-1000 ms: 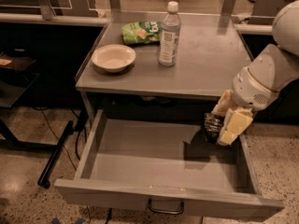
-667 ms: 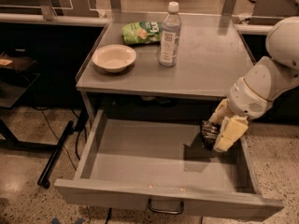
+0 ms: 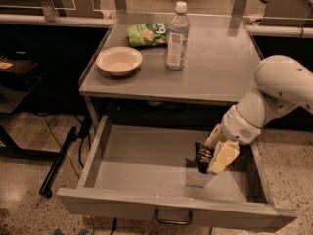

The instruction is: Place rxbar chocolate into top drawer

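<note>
Rxbar chocolate (image 3: 202, 157) is pinched in the gripper (image 3: 215, 153), jutting out at about nine o'clock from it with its long axis seemingly near upright (the dark wrapper blends into shadow). It hangs over the right half of the open top drawer (image 3: 142, 160), whose floor lies at six o'clock. Left to right on the tabletop (image 3: 220, 67): one bowl (image 3: 119, 61), one green snack bag (image 3: 146, 33), one bottle (image 3: 177, 35); one bar, one drawer.

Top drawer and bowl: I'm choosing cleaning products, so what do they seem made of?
The top drawer: likely painted metal, matte grey, with thin flat walls. The bowl: perhaps ceramic or plastic, smooth pale cream with a soft sheen. The gripper holds the rxbar chocolate within the open drawer.
</note>
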Available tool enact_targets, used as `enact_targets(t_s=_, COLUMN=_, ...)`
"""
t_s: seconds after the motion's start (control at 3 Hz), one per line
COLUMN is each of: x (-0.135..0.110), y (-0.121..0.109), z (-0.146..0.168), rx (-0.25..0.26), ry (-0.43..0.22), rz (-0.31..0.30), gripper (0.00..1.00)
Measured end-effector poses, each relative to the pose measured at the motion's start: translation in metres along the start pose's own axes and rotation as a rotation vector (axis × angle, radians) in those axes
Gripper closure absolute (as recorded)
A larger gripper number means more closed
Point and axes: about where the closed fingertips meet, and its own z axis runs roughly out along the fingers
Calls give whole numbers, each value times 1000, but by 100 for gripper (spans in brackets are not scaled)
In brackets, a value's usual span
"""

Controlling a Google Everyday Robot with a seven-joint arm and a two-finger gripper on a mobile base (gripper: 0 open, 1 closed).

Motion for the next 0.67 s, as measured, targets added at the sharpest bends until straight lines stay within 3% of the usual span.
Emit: enact_targets(t_s=0.67, x=5, y=3, z=8, rx=-8, ry=-17, rz=18, gripper=100)
